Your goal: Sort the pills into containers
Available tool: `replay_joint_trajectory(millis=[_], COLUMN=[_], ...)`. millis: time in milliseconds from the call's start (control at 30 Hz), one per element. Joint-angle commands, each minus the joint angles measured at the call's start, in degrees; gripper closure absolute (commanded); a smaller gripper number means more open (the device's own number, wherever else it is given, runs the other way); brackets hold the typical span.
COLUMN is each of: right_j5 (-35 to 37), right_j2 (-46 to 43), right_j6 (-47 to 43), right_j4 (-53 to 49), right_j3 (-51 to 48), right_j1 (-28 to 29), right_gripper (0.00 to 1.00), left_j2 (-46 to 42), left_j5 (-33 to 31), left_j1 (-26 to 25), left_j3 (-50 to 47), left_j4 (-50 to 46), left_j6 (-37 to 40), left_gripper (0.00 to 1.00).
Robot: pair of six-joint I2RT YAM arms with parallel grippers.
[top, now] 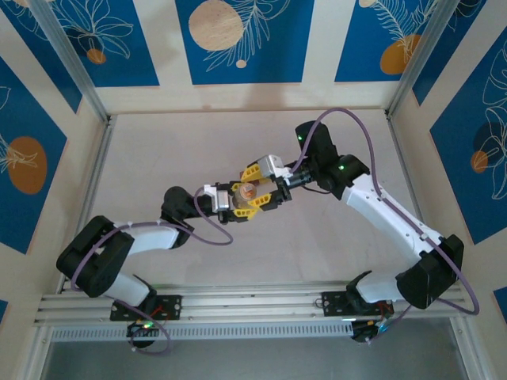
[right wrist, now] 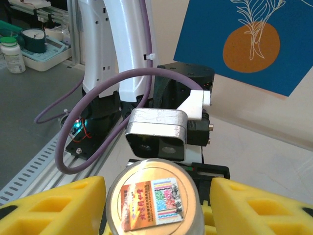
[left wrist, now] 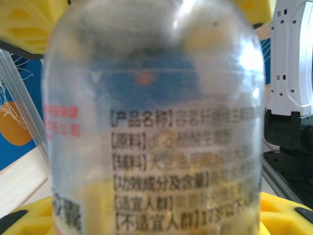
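Note:
A clear bottle (top: 245, 192) with printed black and red text (left wrist: 156, 122) hangs in mid-air over the table's middle. My left gripper (top: 235, 199) is shut on its body, its yellow fingers (left wrist: 283, 210) low at the sides. The bottle's silver cap (right wrist: 154, 198) carries a coloured sticker. My right gripper (right wrist: 156, 205) stands round that cap, the left finger (right wrist: 54, 205) close against it and a gap showing before the right one. Blurred yellow shapes show through the bottle; I cannot make out pills. The containers are off the table.
The left arm's silver wrist camera (right wrist: 157, 134) sits just behind the cap. A purple cable (right wrist: 98, 93) loops nearby. An aluminium rail (top: 253, 305) runs along the near edge. Off the table stand a white bottle (right wrist: 11, 51) and a tray (right wrist: 44, 51).

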Motion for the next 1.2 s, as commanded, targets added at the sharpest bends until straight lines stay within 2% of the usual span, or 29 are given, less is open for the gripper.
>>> replay_joint_trajectory(millis=[0, 267, 333, 433, 700, 1000, 1167], right_j5=[-2.0, -1.3, -0.9, 0.0, 7.0, 20.2, 24.6], right_j2=[0.8, 1.6, 1.6, 1.6, 0.5, -3.5, -3.6], right_j6=[-1.2, -1.1, -1.0, 0.4, 7.5, 20.6, 28.1], right_j4=[-2.1, -2.3, -2.4, -2.4, -0.8, 8.3, 10.3], right_j3=[1.9, 1.7, 1.4, 1.2, -1.5, -9.4, -10.8], right_j1=[0.6, 0.8, 0.8, 0.7, 0.8, 0.6, 1.4], right_gripper=[0.44, 0.48, 0.55, 0.72, 1.00, 1.00, 1.00], left_j2=[0.8, 1.0, 1.0, 1.0, 0.9, -0.1, -1.3], left_j5=[1.9, 2.2, 2.2, 2.0, -1.8, -10.5, -14.0], left_j1=[0.4, 0.3, 0.4, 0.3, 0.4, 0.4, 0.4], left_j3=[1.7, 1.9, 2.0, 2.2, 1.9, 1.0, 0.7], left_j4=[2.6, 2.6, 2.6, 2.6, 2.6, 0.6, -1.4], left_j6=[-1.1, -1.4, -1.6, -1.6, -0.7, 2.8, 5.0], left_gripper=[1.00, 1.00, 1.00, 1.00, 1.00, 1.00, 1.00])
